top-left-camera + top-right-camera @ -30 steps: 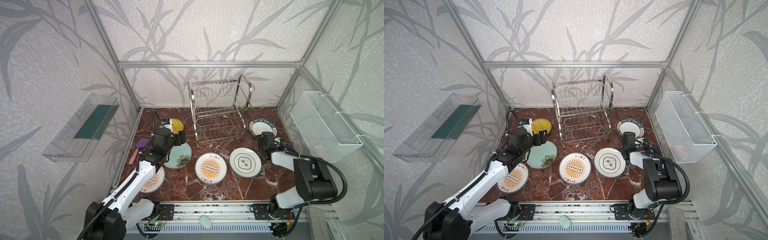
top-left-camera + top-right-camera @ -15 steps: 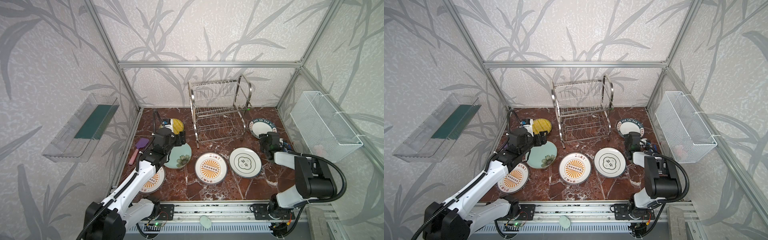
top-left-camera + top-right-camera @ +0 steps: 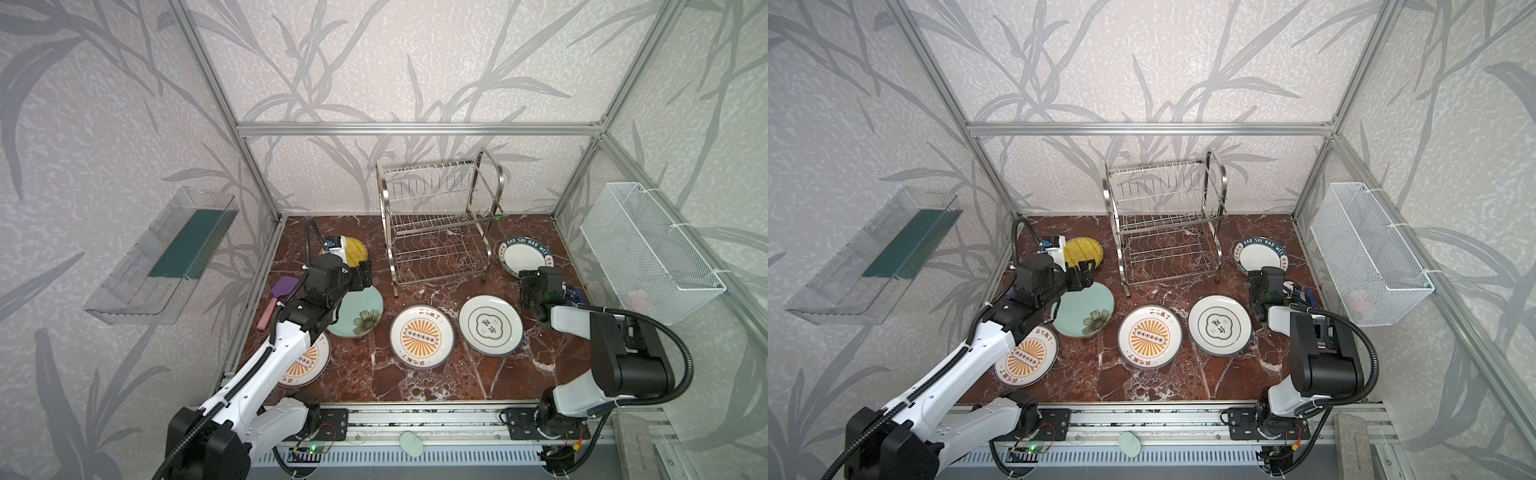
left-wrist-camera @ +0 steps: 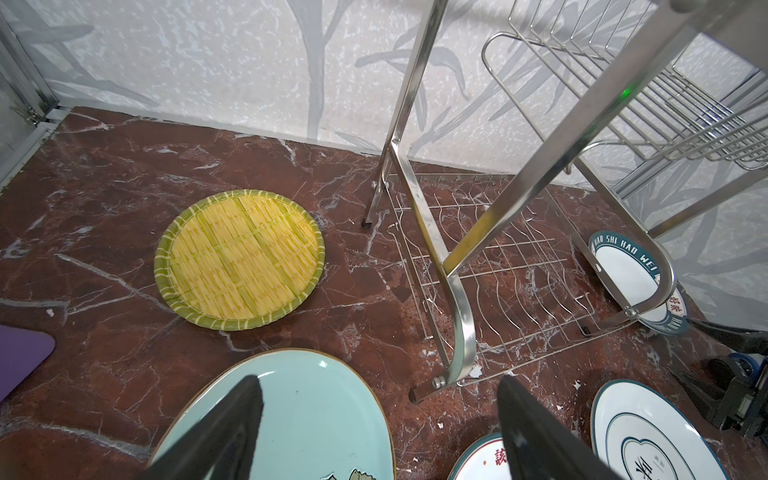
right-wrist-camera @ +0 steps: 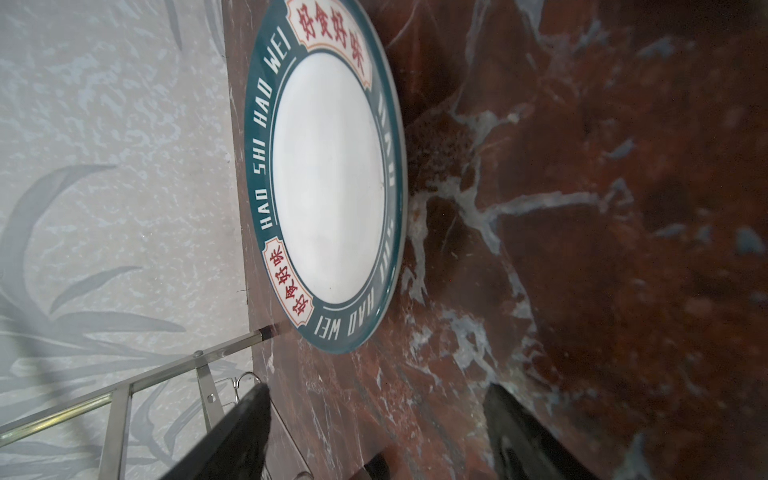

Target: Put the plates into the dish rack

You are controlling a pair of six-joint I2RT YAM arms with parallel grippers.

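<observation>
Beside lettered plate [image 3: 524, 259], right gripper [image 5: 376, 387] (nearer)

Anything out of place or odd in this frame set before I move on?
Nothing spilled or broken. One stray: a purple spatula lies on the table, left of the plates in a top view, though it is no plate. The dish rack stands upright and holds no plates yet.

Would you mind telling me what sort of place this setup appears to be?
Most likely a robot test cell dressed as a kitchen counter: an aluminium frame with wallpapered panels encloses a marble-look tabletop, two robot arms sit on a front rail, and a dish rack stands among plates.
</observation>
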